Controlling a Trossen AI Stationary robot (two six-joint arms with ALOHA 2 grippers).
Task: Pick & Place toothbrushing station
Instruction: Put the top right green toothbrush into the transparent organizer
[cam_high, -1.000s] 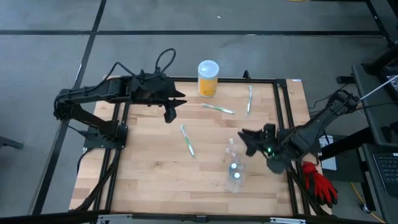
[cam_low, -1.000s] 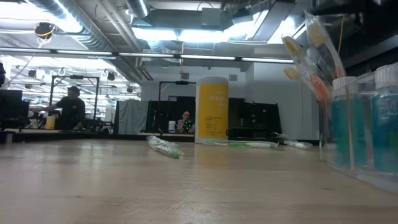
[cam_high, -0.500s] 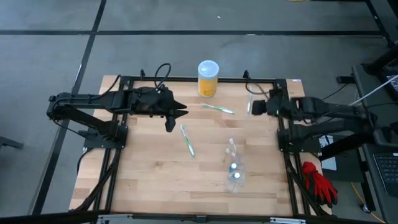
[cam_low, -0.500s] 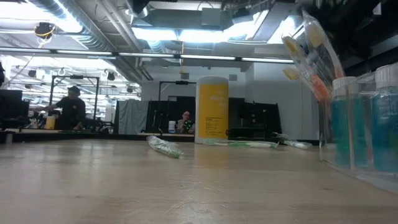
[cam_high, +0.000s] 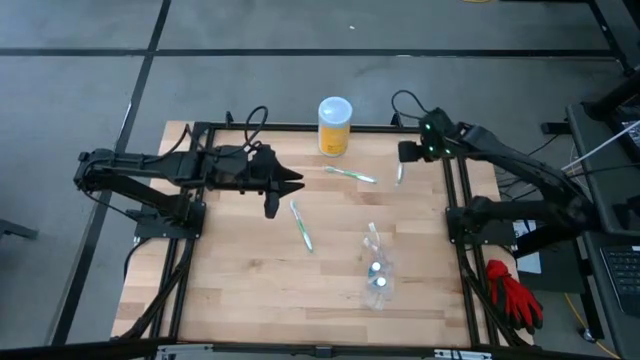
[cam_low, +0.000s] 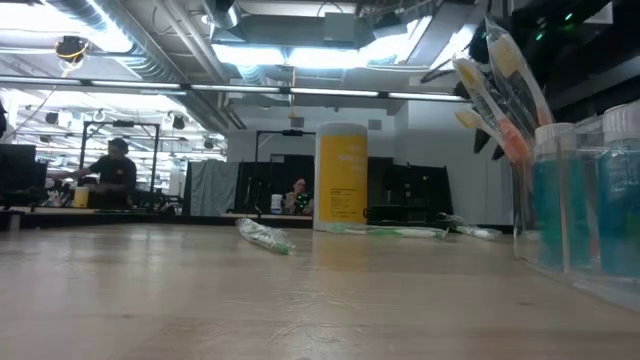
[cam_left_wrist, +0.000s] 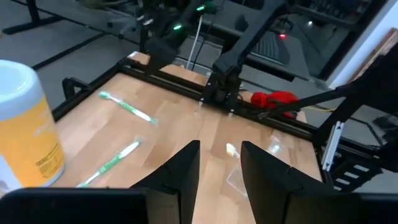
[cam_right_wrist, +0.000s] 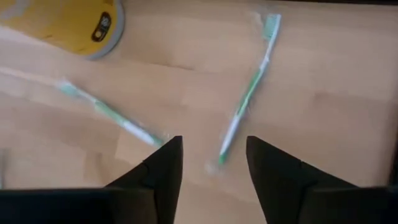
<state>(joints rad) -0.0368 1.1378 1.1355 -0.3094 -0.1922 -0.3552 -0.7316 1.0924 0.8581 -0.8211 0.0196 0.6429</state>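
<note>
— Over on the left side of the table (cam_high: 230, 280), what is that arm doing?

— Its left pincer (cam_high: 272, 197) hangs above the wood just beside the nearest toothbrush (cam_high: 301, 226), with its fingers (cam_left_wrist: 180, 171) a narrow gap apart and nothing between them.

— And in the middle?

— A second toothbrush (cam_high: 351, 175) lies flat, apart from the first, in front of the yellow jar (cam_high: 334, 125), which stands at the far edge. Nearer the front stands the clear cup (cam_high: 377, 279), with brushes leaning out of it in the low view and what look like two teal bottles (cam_low: 552, 215) inside.

— The right?

— The right pincer (cam_high: 406, 152) hovers over the third toothbrush (cam_right_wrist: 247, 97), which lies near the right rail. Its fingers (cam_right_wrist: 160, 165) are spread moderately wide, holding nothing, and the brush's handle end lies between them in the wrist view.

— How would these brushes handle?

— I judge them light, stiff and thin, lying so flat that the fingertips must nearly touch the wood. Some seem film-wrapped, so probably slippery. Mid-handle, jaws across the shaft, looks the safest hold. The cup seems light and tippy, so brushes should go in gently.
</note>
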